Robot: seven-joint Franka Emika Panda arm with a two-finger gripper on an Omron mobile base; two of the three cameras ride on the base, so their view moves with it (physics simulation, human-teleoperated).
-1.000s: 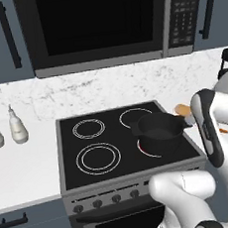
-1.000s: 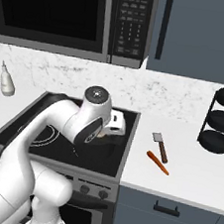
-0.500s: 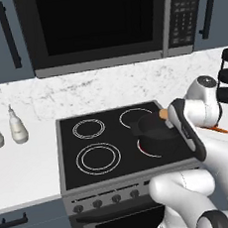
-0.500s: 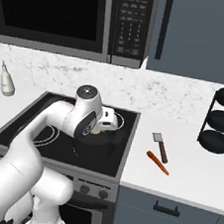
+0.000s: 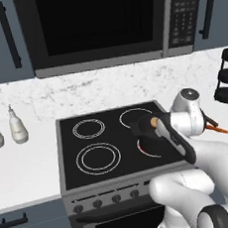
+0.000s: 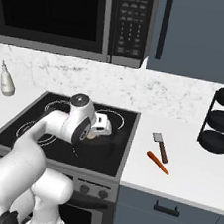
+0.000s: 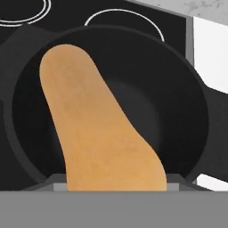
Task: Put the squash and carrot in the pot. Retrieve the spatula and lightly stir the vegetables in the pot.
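Directly above the open mouth of the pot [image 7: 178, 111] on the stove, tool [image 6: 100, 127] clamped on the squash [image 7: 95, 129], long axis running across the pot's hollow, carrot [image 6: 157, 162] and spatula [image 6: 160, 146] lying well off right on the tabletop [image 6: 186, 169].

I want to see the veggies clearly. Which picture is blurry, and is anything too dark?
Hand view: the squash looms huge and soft-edged over the pot, whose black inside shows almost no detail. Right base view: the carrot and spatula look small but crisp on the counter.
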